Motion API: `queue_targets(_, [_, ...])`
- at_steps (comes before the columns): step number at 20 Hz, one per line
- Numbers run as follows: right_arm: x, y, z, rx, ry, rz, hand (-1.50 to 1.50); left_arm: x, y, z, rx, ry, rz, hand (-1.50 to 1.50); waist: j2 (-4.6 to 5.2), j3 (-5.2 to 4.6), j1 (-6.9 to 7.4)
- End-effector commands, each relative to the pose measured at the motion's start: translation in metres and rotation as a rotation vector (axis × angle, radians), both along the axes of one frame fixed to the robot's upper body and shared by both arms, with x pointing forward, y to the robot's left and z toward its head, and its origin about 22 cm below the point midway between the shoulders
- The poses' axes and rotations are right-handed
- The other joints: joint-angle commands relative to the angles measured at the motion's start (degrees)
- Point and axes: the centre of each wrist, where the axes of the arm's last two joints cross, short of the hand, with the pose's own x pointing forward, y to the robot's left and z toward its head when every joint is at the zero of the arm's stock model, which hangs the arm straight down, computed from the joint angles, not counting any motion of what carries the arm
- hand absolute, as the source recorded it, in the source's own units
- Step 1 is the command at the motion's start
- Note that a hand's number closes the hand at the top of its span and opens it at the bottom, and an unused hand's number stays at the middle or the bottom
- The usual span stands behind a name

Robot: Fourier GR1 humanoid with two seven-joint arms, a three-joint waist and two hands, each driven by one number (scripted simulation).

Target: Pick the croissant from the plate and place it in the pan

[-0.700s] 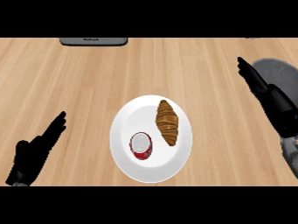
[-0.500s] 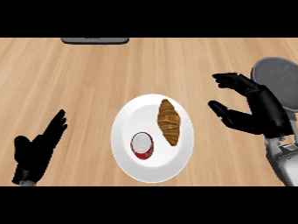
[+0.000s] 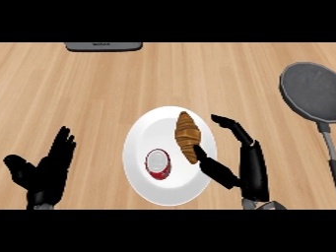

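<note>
Croissant (image 3: 187, 135) is sitting on the right half of the white plate (image 3: 143, 142) at frame center, next to a red-and-white thing (image 3: 157, 165) lower left of it. My right hand (image 3: 237, 160) is right beside it — fingers spread, thumb poking in under its lower end, nothing grabbed yet, I'd say lined up to close around it. Pan (image 3: 317, 91) waits at the upper right, handle running down — short trip. Left hand (image 3: 45, 170) just rests open at lower left.
</note>
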Motion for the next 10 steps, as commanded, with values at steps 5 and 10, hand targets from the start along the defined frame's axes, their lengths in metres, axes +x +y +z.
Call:
queue_targets(5, [-0.049, 0.058, -0.027, -0.174, -0.044, -0.223, -1.5, 0.0, -0.016, -0.004, -0.062, 0.031, 0.024, 0.0, 0.37, -0.29, -0.36])
queue_targets(10, [-0.008, 0.06, 0.009, -0.274, 0.044, -0.331, -1.5, -0.002, -0.016, -0.014, -0.036, 0.029, 0.006, 0.0, 0.7, -0.24, 0.67])
